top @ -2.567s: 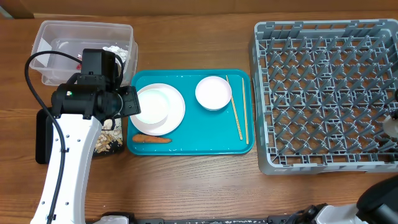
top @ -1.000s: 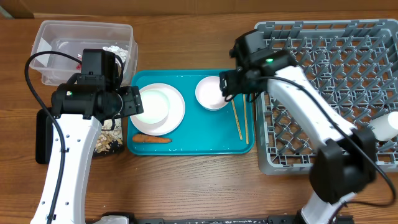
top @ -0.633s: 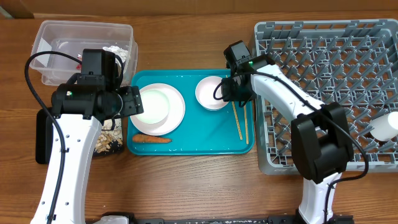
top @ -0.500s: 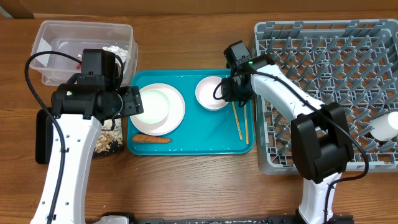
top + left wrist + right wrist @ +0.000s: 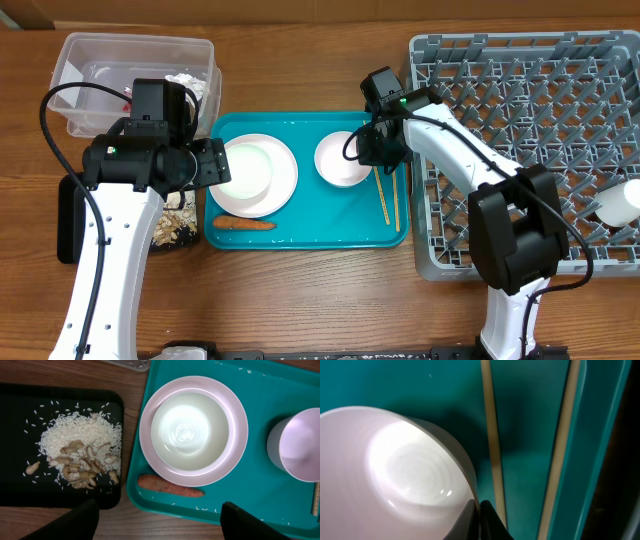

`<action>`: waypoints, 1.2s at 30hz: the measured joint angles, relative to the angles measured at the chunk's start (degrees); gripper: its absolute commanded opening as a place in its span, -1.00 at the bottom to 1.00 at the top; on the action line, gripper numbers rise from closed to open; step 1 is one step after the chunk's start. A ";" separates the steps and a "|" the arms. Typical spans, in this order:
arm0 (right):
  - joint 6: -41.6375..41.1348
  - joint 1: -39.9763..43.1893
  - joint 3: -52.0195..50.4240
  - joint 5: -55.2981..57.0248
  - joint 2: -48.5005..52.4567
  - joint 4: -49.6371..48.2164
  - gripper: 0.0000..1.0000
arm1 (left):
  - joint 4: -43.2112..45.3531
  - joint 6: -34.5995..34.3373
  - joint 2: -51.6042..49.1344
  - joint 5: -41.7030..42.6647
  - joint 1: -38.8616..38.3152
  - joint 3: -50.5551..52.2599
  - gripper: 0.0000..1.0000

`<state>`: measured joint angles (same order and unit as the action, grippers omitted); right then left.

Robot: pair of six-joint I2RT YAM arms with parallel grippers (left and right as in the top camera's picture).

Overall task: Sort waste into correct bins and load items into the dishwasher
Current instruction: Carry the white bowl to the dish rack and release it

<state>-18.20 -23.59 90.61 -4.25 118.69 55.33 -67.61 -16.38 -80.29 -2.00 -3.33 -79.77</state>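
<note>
My right gripper [image 5: 372, 152] is shut on the right rim of a small white bowl [image 5: 342, 160] on the teal tray; in the right wrist view its fingertips [image 5: 479, 510] pinch the bowl's [image 5: 405, 470] edge. Two wooden chopsticks [image 5: 386, 190] lie just right of the bowl [image 5: 492, 435]. My left gripper [image 5: 160, 525] hangs open above the tray's left edge, holding nothing. Below it are a white plate [image 5: 150, 455] carrying a bowl [image 5: 190, 430], an orange carrot [image 5: 170, 487] and rice scraps [image 5: 75, 442] in the black tray [image 5: 20, 405]. The grey dish rack [image 5: 530, 150] stands at the right.
The clear tub [image 5: 120, 50] at the back left holds crumpled foil [image 5: 186, 84]. The teal tray [image 5: 310, 225] sits mid-table between the black tray [image 5: 68, 225] and the rack. A white cup [image 5: 620, 203] lies at the rack's right edge.
My right arm swung in from the right, and its gripper shut on the small bowl's rim. The bowl shifted slightly toward the table's front. The left arm has not moved.
</note>
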 measured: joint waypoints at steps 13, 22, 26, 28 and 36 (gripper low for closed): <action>3.74 4.44 11.82 17.29 -23.85 2.56 -0.92 | -0.09 0.00 0.00 0.00 0.00 0.00 0.60; 3.65 18.01 12.11 56.50 -28.74 -0.68 -0.92 | 0.31 0.00 0.00 0.00 0.00 0.00 0.61; 2.05 26.32 10.73 69.57 -23.89 -2.51 -0.92 | 0.33 0.00 0.00 -0.02 0.00 0.00 0.61; 1.64 29.75 10.62 72.83 -21.84 -2.97 -0.92 | 0.33 0.00 0.00 0.00 0.00 0.00 0.60; 0.85 38.45 8.39 78.25 -11.76 -4.31 -0.92 | 0.33 0.00 0.00 -0.02 0.00 0.00 0.62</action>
<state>-17.34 14.85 99.00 74.00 106.94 51.03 -67.29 -16.38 -80.29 -2.02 -3.33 -79.77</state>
